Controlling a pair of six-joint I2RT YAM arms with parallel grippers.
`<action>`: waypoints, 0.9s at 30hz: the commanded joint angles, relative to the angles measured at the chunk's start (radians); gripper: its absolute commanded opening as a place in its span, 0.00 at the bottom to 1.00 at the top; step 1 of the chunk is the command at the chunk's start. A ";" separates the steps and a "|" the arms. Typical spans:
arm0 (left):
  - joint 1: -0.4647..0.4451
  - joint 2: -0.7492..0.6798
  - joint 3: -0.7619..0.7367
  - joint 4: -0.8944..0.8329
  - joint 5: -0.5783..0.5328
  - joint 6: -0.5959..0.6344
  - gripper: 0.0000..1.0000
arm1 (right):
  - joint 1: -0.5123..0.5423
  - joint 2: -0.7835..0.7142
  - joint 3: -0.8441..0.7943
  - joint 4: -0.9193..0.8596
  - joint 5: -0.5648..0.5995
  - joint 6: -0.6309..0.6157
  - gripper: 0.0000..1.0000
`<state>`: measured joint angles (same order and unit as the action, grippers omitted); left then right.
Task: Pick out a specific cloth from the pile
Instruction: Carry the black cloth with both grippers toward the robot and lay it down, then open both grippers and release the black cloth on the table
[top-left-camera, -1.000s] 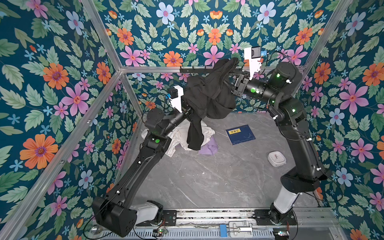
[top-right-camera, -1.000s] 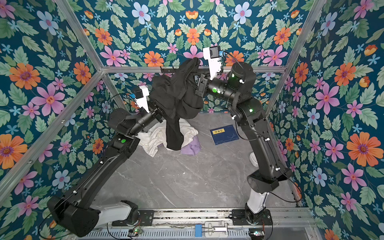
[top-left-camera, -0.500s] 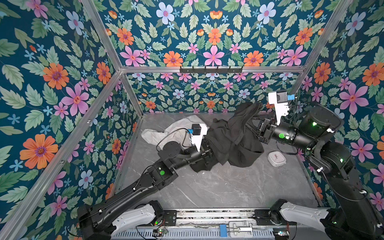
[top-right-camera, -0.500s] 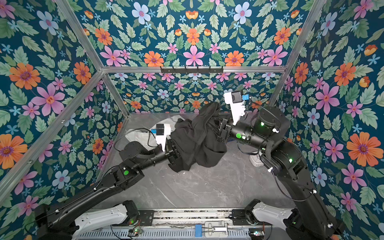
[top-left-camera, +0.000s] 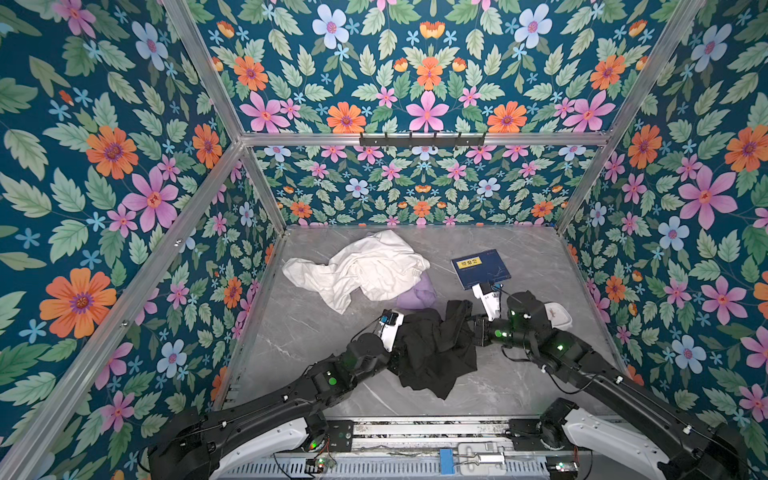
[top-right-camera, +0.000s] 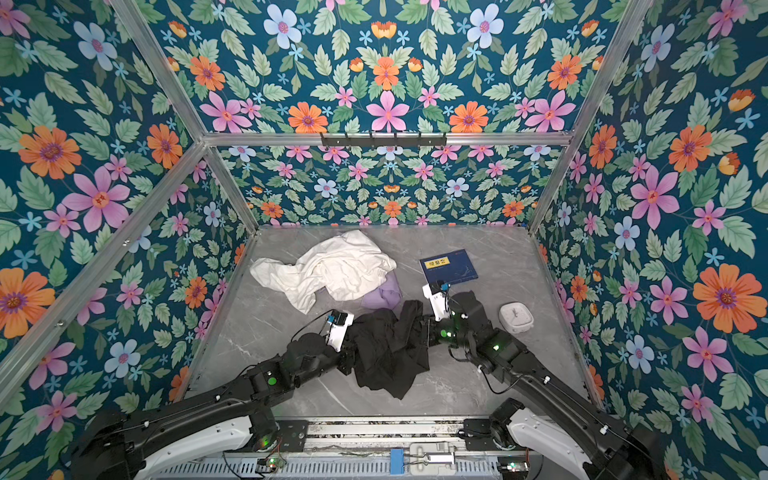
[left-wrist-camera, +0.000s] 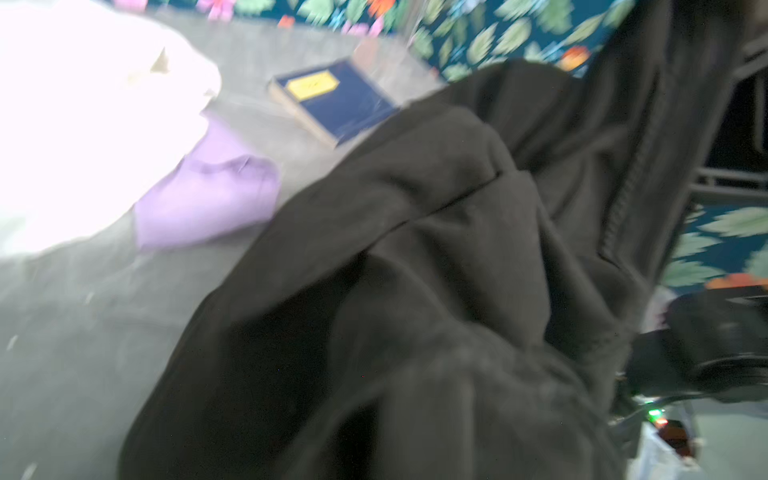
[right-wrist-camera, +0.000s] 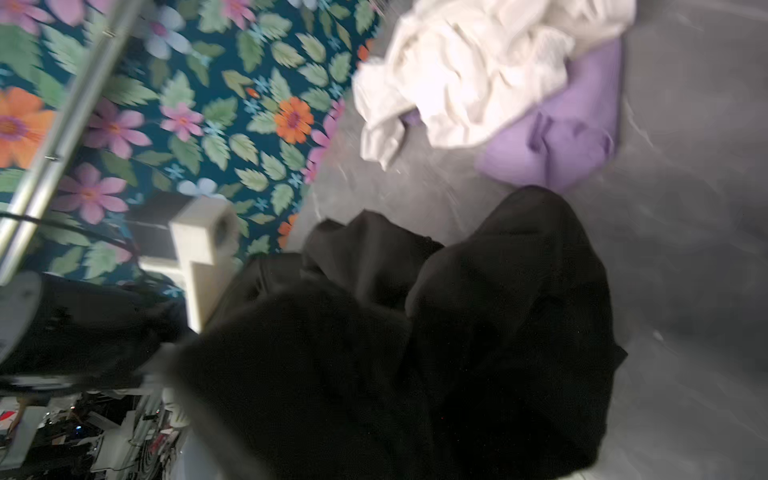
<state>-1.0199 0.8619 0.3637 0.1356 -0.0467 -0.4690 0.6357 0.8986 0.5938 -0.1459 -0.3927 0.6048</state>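
The black garment (top-left-camera: 436, 349) lay crumpled near the navy book (top-left-camera: 481, 269), on its robot-facing side and clear of the white-and-lilac pile (top-left-camera: 365, 270) beside that book, apparently to set it apart. The right gripper (top-left-camera: 471, 322) pinched its edge, jaws closed. The left gripper (top-left-camera: 400, 353), at the fabric's edge, was opening.

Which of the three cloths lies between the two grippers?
The black cloth, at the front between both arms; the white garment and small lilac cloth lie farther back.

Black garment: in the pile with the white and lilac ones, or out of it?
Out: the black garment lies crumpled nearer the front, clear of the white garment; whether it touches the lilac cloth, cannot tell.
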 joint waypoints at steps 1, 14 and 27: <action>0.000 -0.034 -0.009 -0.007 -0.035 -0.031 0.67 | 0.000 -0.004 -0.120 0.114 0.020 0.047 0.00; 0.001 -0.197 0.046 -0.134 -0.033 0.022 1.00 | -0.056 0.126 -0.268 0.139 0.026 0.054 0.30; 0.001 -0.312 0.121 -0.293 -0.259 0.030 1.00 | -0.102 -0.054 -0.058 -0.265 0.106 -0.029 0.80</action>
<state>-1.0206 0.5491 0.4812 -0.1192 -0.1581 -0.4419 0.5339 0.8906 0.4866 -0.2680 -0.3325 0.6205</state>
